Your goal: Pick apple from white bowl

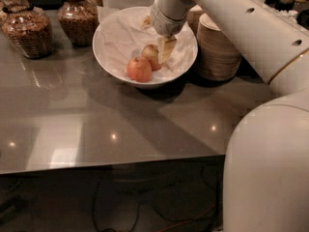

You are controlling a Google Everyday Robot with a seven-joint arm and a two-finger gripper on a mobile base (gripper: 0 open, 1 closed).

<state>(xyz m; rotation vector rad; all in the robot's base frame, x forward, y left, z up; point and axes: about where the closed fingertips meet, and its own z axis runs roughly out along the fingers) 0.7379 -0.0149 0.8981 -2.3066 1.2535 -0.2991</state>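
The white bowl (111,57), wide, glossy and lined with crinkled white paper, stands at the back of the grey table. Two apples lie in it. The apple (150,55), dull red with a paler patch, lies toward the bowl's middle. A more evenly orange-red apple (139,69) lies just in front-left of it. My gripper (157,36) reaches down into the bowl from the upper right. It is open, and one yellowish finger (166,48) hangs right beside the paler apple, covering its right side. The other finger shows only as a tip behind the wrist.
A stack of beige disposable bowls (217,52) stands right of the white bowl. Two glass jars with brown contents (28,30) (77,21) stand to the left. My white arm and body (270,144) fill the right side. The table's front edge (111,164) runs across the lower frame.
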